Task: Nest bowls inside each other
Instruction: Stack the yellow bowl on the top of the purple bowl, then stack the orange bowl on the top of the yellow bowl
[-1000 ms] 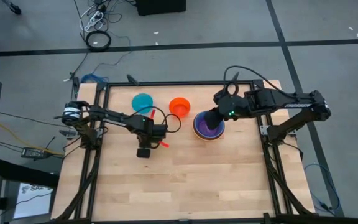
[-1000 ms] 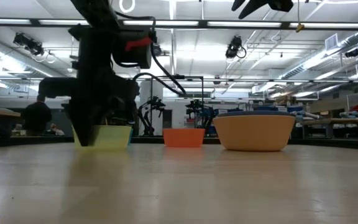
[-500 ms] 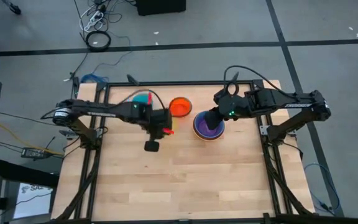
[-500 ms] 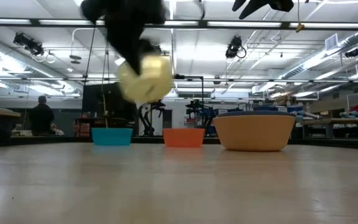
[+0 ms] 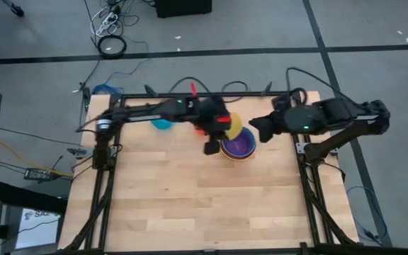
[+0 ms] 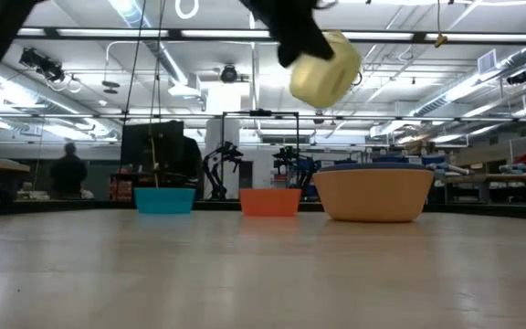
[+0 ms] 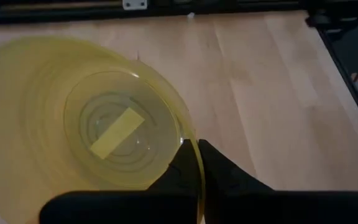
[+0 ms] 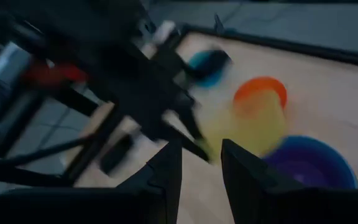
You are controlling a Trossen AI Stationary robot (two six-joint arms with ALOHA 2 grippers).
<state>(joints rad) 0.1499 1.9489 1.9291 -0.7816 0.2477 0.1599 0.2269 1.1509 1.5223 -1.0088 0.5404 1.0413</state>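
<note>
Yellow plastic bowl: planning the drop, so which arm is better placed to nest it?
Left: the left gripper pinches the yellow plastic bowl beside the purple bowl; the right gripper holds nothing.

You're seeing two dark, slim jointed arms: the left arm (image 5: pixel 154 112) has red accents and looping black cables, the right arm (image 5: pixel 331 113) a green light

The left arm stretches across from its side toward the middle, wrist raised well above the table, and the left gripper (image 7: pixel 194 163) has its fingers (image 7: pixel 219 171) pinched shut on the rim of the yellow bowl (image 7: pixel 86 134). The right gripper (image 8: pixel 199 163) waits aloft, fingers (image 8: pixel 166 165) parted with nothing between them.
</note>
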